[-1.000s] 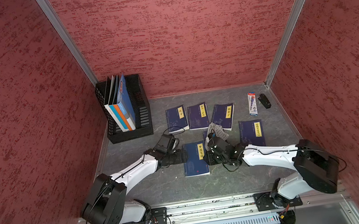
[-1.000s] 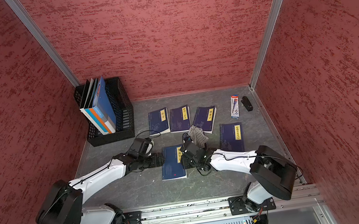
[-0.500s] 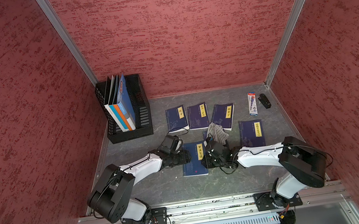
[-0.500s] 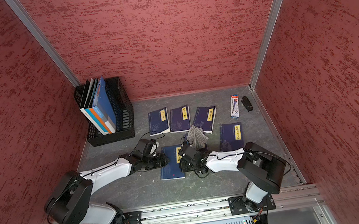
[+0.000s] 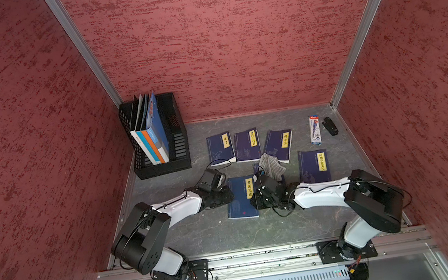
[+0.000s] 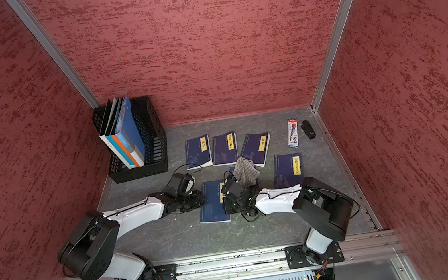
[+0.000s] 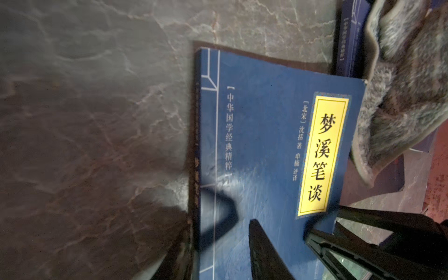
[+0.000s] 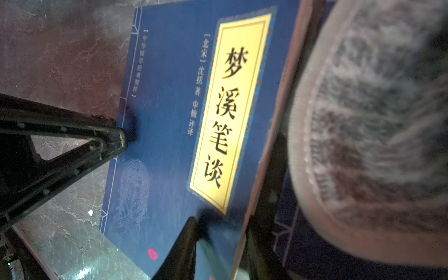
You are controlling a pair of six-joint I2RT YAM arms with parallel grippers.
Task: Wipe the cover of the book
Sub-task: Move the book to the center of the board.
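The book [image 5: 241, 201] [image 6: 211, 205], blue with a yellow title label, lies mid-table between both arms. My left gripper [image 5: 226, 196] [image 7: 220, 220] is closing on its spine edge: one finger [image 7: 261, 247] lies on the cover, the other [image 7: 178, 249] at the spine's underside. My right gripper [image 5: 255, 199] [image 8: 225, 223] is closing on the opposite page edge, which is slightly raised, with one finger [image 8: 184, 244] on the cover. A grey striped cloth [image 5: 272, 166] [image 6: 247, 170] [image 8: 375, 121] lies loose just behind the book, held by neither gripper.
A black file rack [image 5: 178, 141] with upright folders stands at the back left. Several more blue books [image 5: 219, 149] [image 5: 313, 163] lie behind and to the right. A pen packet [image 5: 315, 130] and a small black object [image 5: 330, 126] sit at the back right. Red walls enclose the table.
Both arms have sunk lower and reached in at the book. The left jaws have closed a long way onto the spine edge. The right jaws have narrowed a little.
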